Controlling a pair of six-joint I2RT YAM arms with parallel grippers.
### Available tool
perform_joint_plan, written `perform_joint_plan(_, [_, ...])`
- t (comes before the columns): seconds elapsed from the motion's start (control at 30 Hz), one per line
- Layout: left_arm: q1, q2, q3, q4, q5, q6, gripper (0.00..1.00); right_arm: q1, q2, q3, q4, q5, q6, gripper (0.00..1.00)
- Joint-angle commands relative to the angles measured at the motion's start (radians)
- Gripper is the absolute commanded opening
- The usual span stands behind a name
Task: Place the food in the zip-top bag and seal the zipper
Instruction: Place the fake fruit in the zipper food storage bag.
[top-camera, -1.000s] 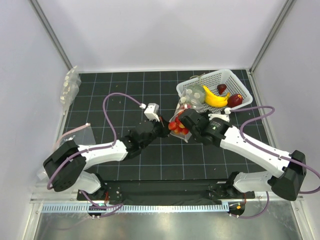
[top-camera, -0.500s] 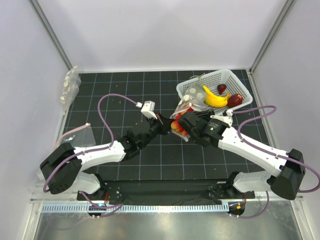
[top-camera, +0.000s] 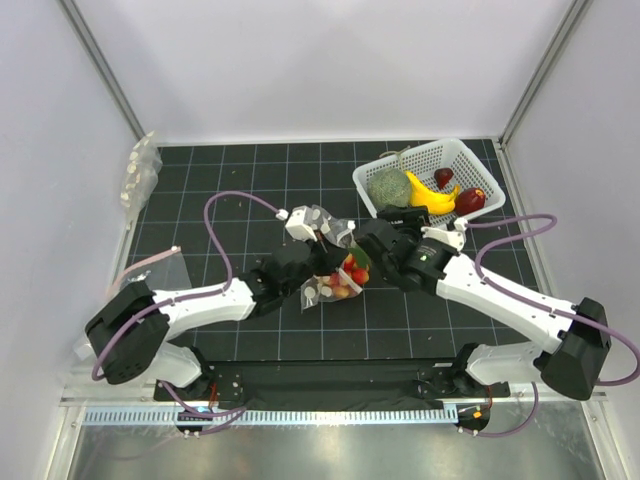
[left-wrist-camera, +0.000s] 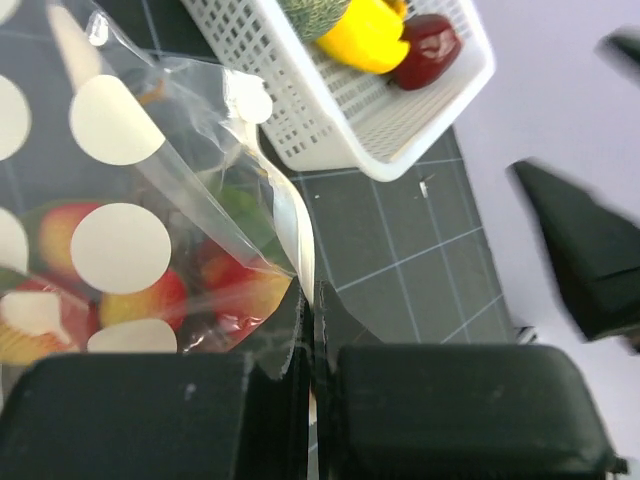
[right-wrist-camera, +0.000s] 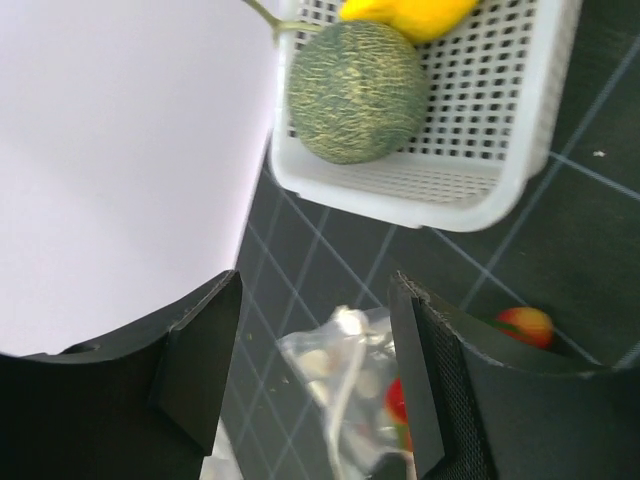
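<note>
The food is inside the zip-top bag, just past the left gripper, which pinches the bag's edge. The right gripper is open, holding nothing. The bag's mouth looks unsealed, so closing it is left.

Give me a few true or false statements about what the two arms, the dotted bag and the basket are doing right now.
1. The left pincer is shut on the dotted bag. True.
2. The right pincer grips the bag too. False: its jaws stand apart, holding nothing.
3. The banana lies in the white basket. True.
4. The green melon is inside the bag. False: it sits in the basket.
</note>
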Motion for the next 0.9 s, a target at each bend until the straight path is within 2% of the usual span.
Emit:
perform_joint_plan(0.0, [0.014, 0.041, 0.079, -0.059, -0.006, 0.028, 0.00, -0.013, -0.070, 0.019, 0.217, 0.152, -0.181, 0.67])
perform_joint_plan(0.03, [0.015, 0.065, 0.087, -0.091, -0.012, 0.036, 0.00, -0.020, -0.087, 0.007, 0.399, 0.106, -0.375, 0.68])
perform_joint_plan(0.07, [0.017, 0.076, 0.105, -0.105, -0.015, 0.056, 0.01, -0.038, -0.105, -0.013, 0.496, 0.058, -0.529, 0.68])
perform_joint_plan(0.1, [0.017, 0.085, 0.111, -0.119, -0.020, 0.065, 0.00, -0.081, -0.131, -0.045, 0.575, -0.015, -0.780, 0.68])
perform_joint_plan(0.13, [0.017, 0.093, 0.117, -0.136, -0.021, 0.074, 0.01, -0.119, -0.138, -0.050, 0.635, -0.090, -0.851, 0.68])
perform_joint_plan(0.17, [0.017, 0.103, 0.123, -0.144, -0.031, 0.093, 0.01, -0.157, -0.138, -0.042, 0.619, -0.249, -0.894, 0.68])
perform_joint_plan(0.23, [0.017, 0.108, 0.136, -0.181, -0.044, 0.113, 0.01, -0.272, -0.110, 0.005, 0.501, -0.354, -0.975, 0.67])
perform_joint_plan(0.27, [0.017, 0.108, 0.140, -0.196, -0.052, 0.128, 0.00, -0.305, -0.103, 0.010, 0.494, -0.464, -1.035, 0.66])
perform_joint_plan(0.33, [0.017, 0.108, 0.163, -0.259, -0.087, 0.163, 0.00, -0.363, -0.090, -0.005, 0.493, -0.531, -1.206, 0.65])
perform_joint_plan(0.43, [0.017, 0.099, 0.195, -0.337, -0.116, 0.222, 0.00, -0.368, -0.066, -0.051, 0.519, -0.658, -1.420, 0.65])
perform_joint_plan(0.5, [0.017, 0.094, 0.203, -0.366, -0.126, 0.245, 0.00, -0.369, -0.038, -0.086, 0.511, -0.790, -1.446, 0.71])
perform_joint_plan(0.53, [0.017, 0.091, 0.200, -0.378, -0.138, 0.263, 0.00, -0.368, -0.018, -0.097, 0.534, -0.862, -1.471, 0.96])
perform_joint_plan(0.57, [0.017, 0.090, 0.197, -0.382, -0.146, 0.269, 0.00, -0.368, 0.029, -0.099, 0.534, -0.946, -1.476, 1.00])
perform_joint_plan(0.6, [0.017, 0.090, 0.194, -0.380, -0.152, 0.274, 0.00, -0.368, 0.057, -0.062, 0.479, -1.027, -1.474, 1.00])
perform_joint_plan(0.63, [0.017, 0.091, 0.189, -0.376, -0.152, 0.291, 0.00, -0.362, 0.072, -0.051, 0.467, -1.040, -1.474, 1.00])
perform_joint_plan(0.73, [0.015, 0.099, 0.179, -0.360, -0.141, 0.314, 0.00, -0.313, 0.030, -0.135, 0.506, -0.952, -1.496, 0.98])
perform_joint_plan(0.87, [0.015, 0.114, 0.182, -0.336, -0.137, 0.383, 0.00, -0.313, -0.049, -0.298, 0.549, -0.921, -1.476, 0.96])
